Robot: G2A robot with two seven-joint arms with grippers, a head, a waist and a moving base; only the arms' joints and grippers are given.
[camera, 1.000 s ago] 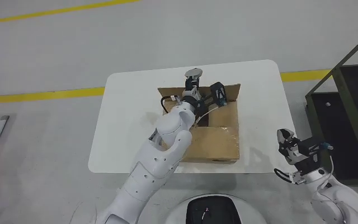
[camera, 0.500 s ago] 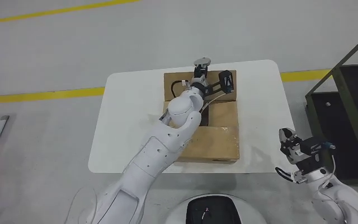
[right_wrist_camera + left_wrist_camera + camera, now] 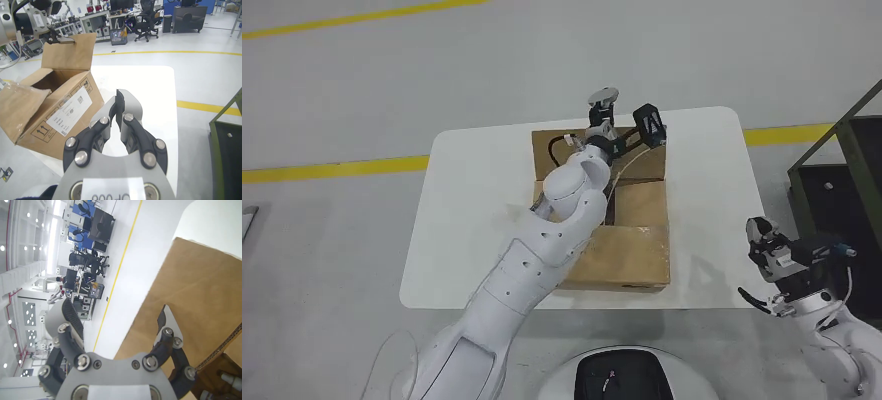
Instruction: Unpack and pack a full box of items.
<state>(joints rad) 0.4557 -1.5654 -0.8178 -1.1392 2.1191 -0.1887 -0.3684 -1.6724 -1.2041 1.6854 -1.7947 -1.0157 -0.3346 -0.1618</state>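
An open cardboard box [image 3: 627,235] stands on the white table [image 3: 472,220]. Its far flap [image 3: 572,155] is folded back and leans outward in the right wrist view [image 3: 70,53]. My left gripper [image 3: 604,105] is at that flap's top edge, open wide. One finger [image 3: 166,321] rests against the flap [image 3: 198,285]; the other hangs beyond its edge. The near flap [image 3: 19,102] carries clear tape and leans over the opening. My right gripper [image 3: 118,111] is shut on nothing. It hovers off the table's near right corner [image 3: 762,240], apart from the box [image 3: 62,106].
A dark green rack [image 3: 842,170] stands just right of the table, close to the right arm. The table's right strip [image 3: 151,94] beside the box is bare. Small white parts [image 3: 226,378] show inside the box's corner.
My left gripper has moved towards the table's far edge, pushing the far flap back from about upright to folded outward. The right gripper has drifted slightly to the right.
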